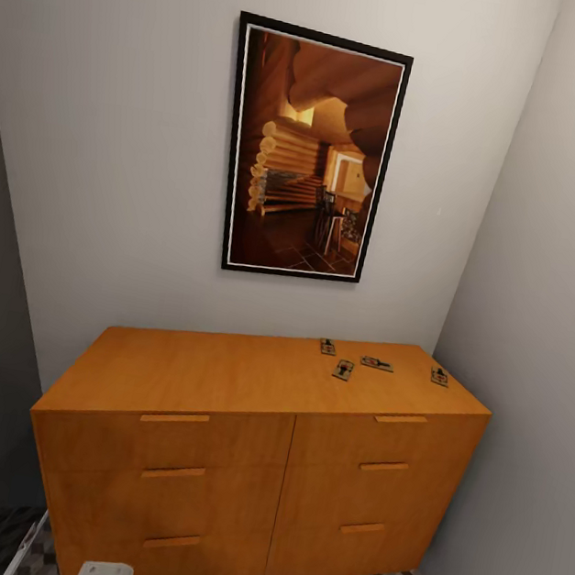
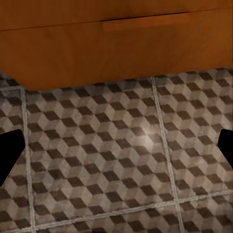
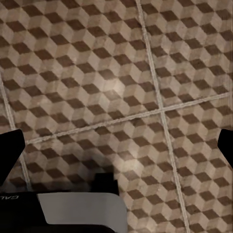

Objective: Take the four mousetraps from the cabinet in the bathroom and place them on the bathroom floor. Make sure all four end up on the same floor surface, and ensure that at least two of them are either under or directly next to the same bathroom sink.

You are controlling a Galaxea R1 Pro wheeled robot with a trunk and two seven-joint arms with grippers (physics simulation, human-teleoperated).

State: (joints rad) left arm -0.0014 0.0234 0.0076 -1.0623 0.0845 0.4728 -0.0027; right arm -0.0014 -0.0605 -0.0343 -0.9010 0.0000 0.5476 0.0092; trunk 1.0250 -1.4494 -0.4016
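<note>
Brown wooden mousetraps (image 1: 343, 369) with dark metal parts lie scattered on the orange-brown cabinet (image 1: 217, 379) top, toward its right end. Both the left gripper (image 2: 116, 148) and the right gripper (image 3: 116, 150) hang over the cube-patterned bathroom floor (image 3: 97, 73), fingers wide apart.

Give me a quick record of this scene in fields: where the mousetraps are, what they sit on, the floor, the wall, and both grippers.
mousetraps: four small flat brown wooden boards with dark metal parts, spread apart
resting on: right part of the flat top of the wide low orange-brown wooden cabinet
cabinet fronts: shut
floor: cube-patterned brown, beige and white tiles, no traps on it
wall: black-framed picture above the cabinet
left gripper: open, empty, over the floor at the cabinet's foot
right gripper: open, empty, over the floor
</note>
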